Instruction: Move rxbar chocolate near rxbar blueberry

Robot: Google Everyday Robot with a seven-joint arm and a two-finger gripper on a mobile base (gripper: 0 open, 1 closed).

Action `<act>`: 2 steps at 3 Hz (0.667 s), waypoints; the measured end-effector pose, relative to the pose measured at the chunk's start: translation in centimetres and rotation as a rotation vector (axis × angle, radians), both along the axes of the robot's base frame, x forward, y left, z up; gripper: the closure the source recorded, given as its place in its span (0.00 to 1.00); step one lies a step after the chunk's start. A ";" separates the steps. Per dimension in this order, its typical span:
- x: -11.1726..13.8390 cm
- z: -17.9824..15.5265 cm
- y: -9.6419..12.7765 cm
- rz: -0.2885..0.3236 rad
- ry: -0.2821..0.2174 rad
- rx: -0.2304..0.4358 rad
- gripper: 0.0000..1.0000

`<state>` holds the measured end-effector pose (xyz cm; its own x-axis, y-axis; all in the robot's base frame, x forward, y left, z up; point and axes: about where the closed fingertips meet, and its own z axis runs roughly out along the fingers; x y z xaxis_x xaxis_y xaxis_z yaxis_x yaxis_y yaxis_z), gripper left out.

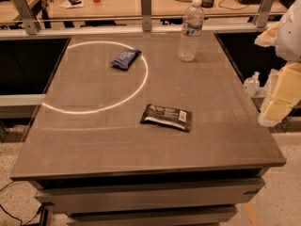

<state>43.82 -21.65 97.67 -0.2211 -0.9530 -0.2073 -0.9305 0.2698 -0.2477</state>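
Observation:
The rxbar chocolate (166, 117), a flat brown-black wrapper with a white label patch at its right end, lies on the grey table (94, 140), right of centre and toward the front. The rxbar blueberry (125, 58), a dark blue crinkled wrapper with white lettering, lies at the back left, inside a bright ring of light. The two bars are well apart. My gripper (277, 98) is at the right edge of the view, beyond the table's right side, off the surface and away from both bars. It holds nothing that I can see.
A clear plastic water bottle (191, 30) stands upright at the back of the table, right of the blueberry bar. A rail with metal posts (146, 4) runs behind the table. A small bottle (251, 83) sits off the table's right edge.

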 end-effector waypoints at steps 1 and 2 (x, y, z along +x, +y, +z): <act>0.0 0.0 0.0 0.000 0.000 0.000 0.00; 0.0 0.1 0.0 -0.021 -0.002 0.040 0.00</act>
<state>43.79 -21.69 97.78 -0.2403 -0.9392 -0.2454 -0.9243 0.2986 -0.2378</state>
